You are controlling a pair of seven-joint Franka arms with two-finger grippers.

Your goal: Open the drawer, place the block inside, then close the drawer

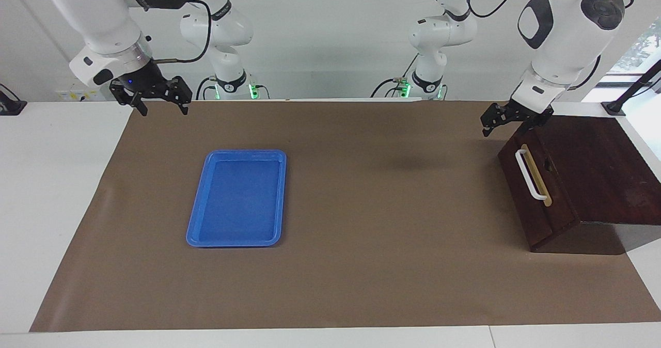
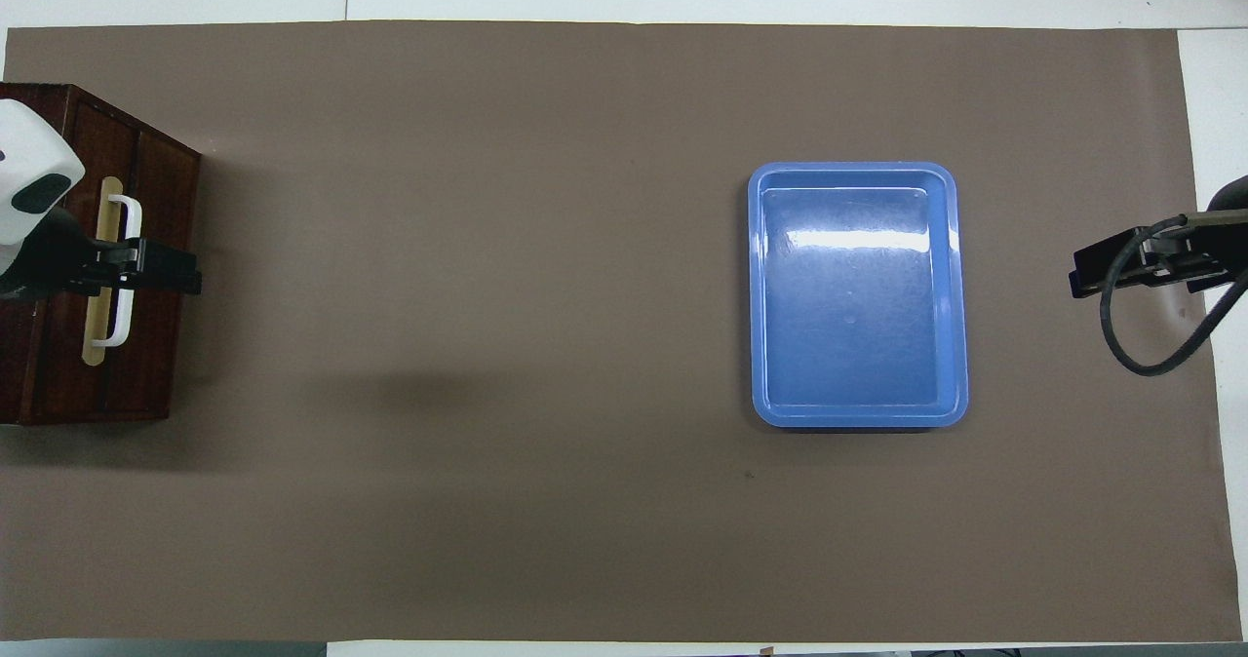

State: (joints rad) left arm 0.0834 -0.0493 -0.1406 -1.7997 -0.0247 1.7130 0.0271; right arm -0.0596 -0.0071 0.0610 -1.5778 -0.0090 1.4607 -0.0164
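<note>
My left gripper hangs spread and empty over the top edge of the drawer, which sits shut in its dark box at the left arm's end of the table; my right gripper waits spread over the mat's edge. Drawer looks stiff, weighty wood; I'd take the white bar handle at mid-span, slick but rigid. No block in sight.

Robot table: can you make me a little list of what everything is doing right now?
drawer: shut, in the dark wooden box at the left arm's end of the table
white bar handle: not gripped
blue tray: empty, toward the right arm's end
yellow block: not visible in either view
left gripper: open, up in the air over the box's handle side
right gripper: open, waiting over the brown mat's edge
</note>
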